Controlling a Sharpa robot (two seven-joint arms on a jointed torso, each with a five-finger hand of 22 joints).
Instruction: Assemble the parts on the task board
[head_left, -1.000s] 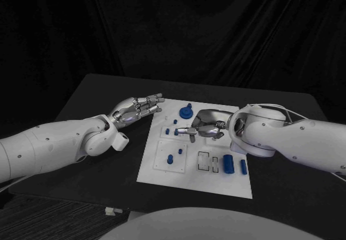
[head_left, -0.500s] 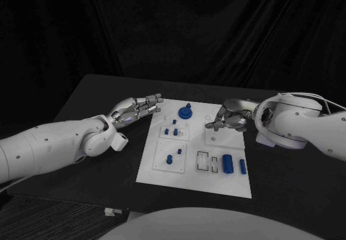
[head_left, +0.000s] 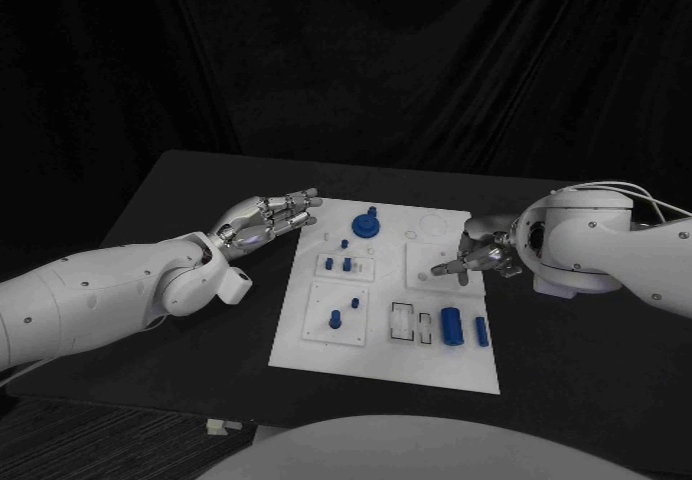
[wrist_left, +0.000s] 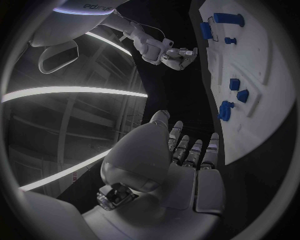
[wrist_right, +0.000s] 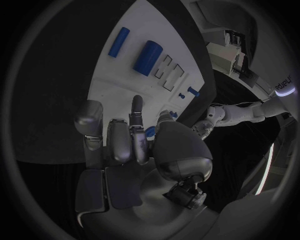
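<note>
Task board (head_left: 378, 340) between both hands, left fingers (head_left: 296, 207) apart and right fingers (head_left: 459, 266) closed, empty.

A lab test stage: black table (head_left: 173, 250) and black curtain (head_left: 433, 80).

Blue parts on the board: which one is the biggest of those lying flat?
The thick blue cylinder at the board's near right, beside a thinner blue bar. The other blue pieces are smaller or stand upright.
</note>
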